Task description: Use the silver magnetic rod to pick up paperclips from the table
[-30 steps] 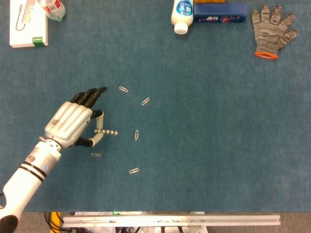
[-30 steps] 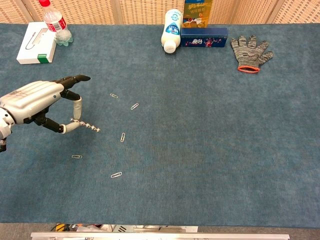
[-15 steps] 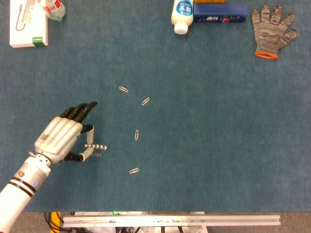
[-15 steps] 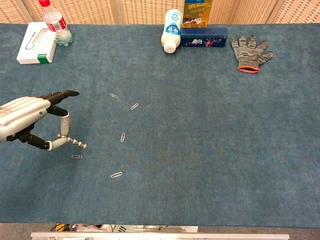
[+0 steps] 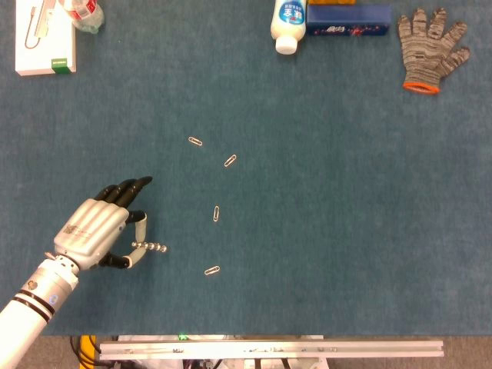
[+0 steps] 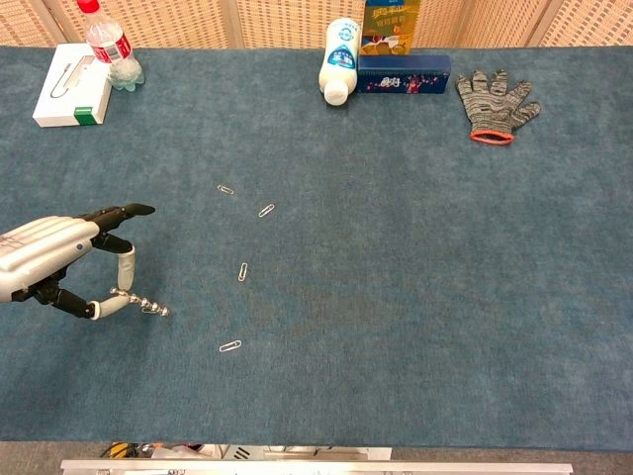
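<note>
In the head view, your left robot hand (image 5: 98, 234) is at the lower left of the blue table (image 5: 346, 207). It is pinching the silver magnetic rod (image 5: 151, 247) between the thumb and one finger, and the other fingers are stretched out toward the upper right. The rod lies almost level and its beaded free end points to the right, away from the palm. You see four paperclips on the table here. The nearest of these is to the right of the rod tip and a little lower, apart from it. The second paperclip (image 5: 216, 214) is further up and to the right. The last two (image 5: 230, 161) (image 5: 196, 141) are well apart from the robot hand, higher on the table. Your right robot hand does not show.

In the chest view, the left robot hand (image 6: 54, 259) is at the left edge and grips the rod (image 6: 143, 304), whose tip slopes a little down to the right. The nearest paperclip (image 6: 230, 346) is at the rod's beaded end; the next one is right of the tip and lower, not touching it. The other clips (image 6: 242, 271) (image 6: 266, 211) (image 6: 226, 189) are above it, toward the middle of the table.
</note>
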